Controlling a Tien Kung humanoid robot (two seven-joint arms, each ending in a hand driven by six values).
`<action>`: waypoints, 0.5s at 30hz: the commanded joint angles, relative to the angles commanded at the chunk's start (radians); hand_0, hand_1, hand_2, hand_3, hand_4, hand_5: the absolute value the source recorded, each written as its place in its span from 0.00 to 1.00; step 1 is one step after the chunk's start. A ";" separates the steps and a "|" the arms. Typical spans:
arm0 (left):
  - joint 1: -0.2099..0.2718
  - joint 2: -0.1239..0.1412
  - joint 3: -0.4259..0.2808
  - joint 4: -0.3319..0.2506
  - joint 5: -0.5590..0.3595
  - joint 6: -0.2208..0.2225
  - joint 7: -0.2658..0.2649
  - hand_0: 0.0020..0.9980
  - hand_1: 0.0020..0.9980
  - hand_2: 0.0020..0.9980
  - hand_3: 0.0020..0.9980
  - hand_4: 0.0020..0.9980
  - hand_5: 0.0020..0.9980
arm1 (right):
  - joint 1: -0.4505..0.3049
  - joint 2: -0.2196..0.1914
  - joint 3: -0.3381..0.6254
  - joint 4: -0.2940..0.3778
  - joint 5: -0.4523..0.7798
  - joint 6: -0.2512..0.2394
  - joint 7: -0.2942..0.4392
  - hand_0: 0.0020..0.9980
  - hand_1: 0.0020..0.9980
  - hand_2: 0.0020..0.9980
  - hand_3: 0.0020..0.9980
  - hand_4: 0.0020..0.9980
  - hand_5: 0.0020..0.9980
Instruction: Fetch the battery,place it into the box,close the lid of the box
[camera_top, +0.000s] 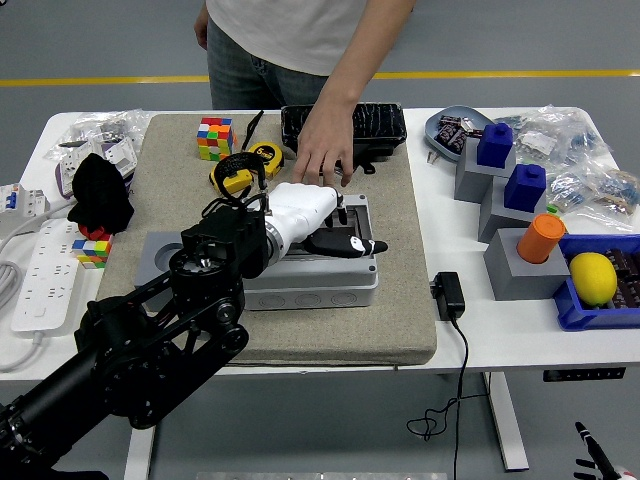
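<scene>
On the mat's (400, 330) left half lie a cube (214, 138) and a tape measure (246, 170). My left hand (318, 222) is over the box (345, 285) at the mat's middle, fingers (350, 246) curled. It hides the lid; I can't see the battery. A person's hand (325, 150) rests just behind the box, before a black case (375, 125). A charger (449, 295) lies off the mat's right edge.
</scene>
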 joint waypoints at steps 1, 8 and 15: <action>0.003 0.000 0.004 0.002 -0.013 -0.005 0.000 0.38 0.61 0.65 0.67 1.00 1.00 | 0.000 0.000 0.002 0.000 -0.001 0.000 0.000 0.94 0.83 0.76 0.79 1.00 1.00; 0.015 0.000 0.004 -0.010 0.078 0.112 -0.001 0.39 0.61 0.66 0.68 1.00 1.00 | -0.001 -0.002 0.006 0.000 -0.005 -0.001 -0.001 0.94 0.83 0.76 0.79 1.00 1.00; 0.059 0.000 -0.090 -0.025 0.132 0.404 -0.227 0.51 0.67 0.67 0.67 1.00 1.00 | -0.004 0.001 0.002 0.000 -0.003 0.001 -0.002 0.93 0.83 0.76 0.79 1.00 1.00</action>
